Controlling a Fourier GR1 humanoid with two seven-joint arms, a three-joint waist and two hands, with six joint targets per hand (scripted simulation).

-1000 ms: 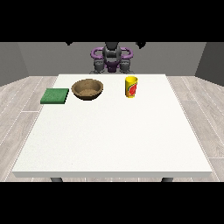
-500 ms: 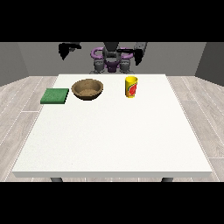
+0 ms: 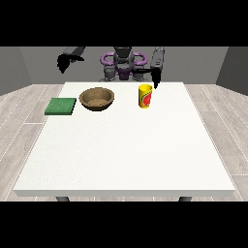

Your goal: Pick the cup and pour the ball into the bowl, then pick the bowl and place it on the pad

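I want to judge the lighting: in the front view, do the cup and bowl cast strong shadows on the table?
Front view: lighting is even; the cup and bowl cast only faint shadows on the white table, with no glare.

White table (image 3: 126, 150), large, square top. Near far edge, in row: green pad (image 3: 61, 106) at view's left, brown bowl (image 3: 97, 99) beside it, yellow cup (image 3: 145, 96) further right, upright. All three apart.
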